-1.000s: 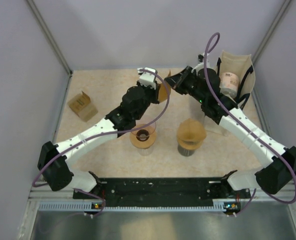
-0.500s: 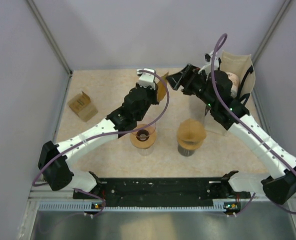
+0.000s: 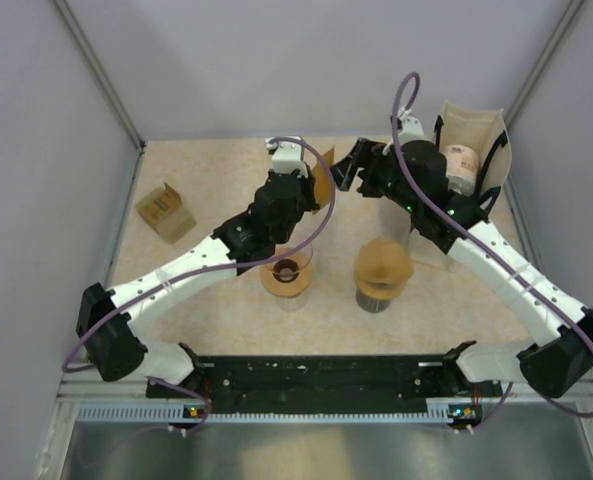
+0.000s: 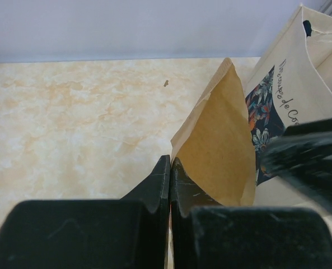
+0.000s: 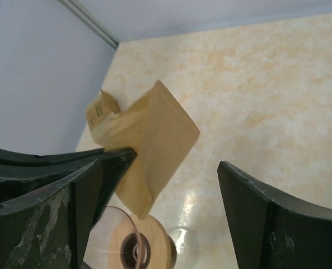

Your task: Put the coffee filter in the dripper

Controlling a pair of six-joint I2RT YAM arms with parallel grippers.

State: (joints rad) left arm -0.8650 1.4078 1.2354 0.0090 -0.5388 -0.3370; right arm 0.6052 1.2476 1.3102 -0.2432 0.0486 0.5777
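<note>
While the right gripper (image 5: 174,162) is spread wide with nothing in it just alongside, the coffee filter (image 4: 219,140) is pinched in the closed left gripper (image 4: 170,174), aloft beyond the dripper (image 3: 287,270).

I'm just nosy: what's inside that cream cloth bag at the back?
A pale, labelled container lies inside the bag. The robot's right arm crosses over the bag's lower part, so anything deeper down is hidden.

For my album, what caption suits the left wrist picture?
Shut left hand pinching a brown paper coffee filter over a beige marbled table, cream printed tote bag beside.
</note>
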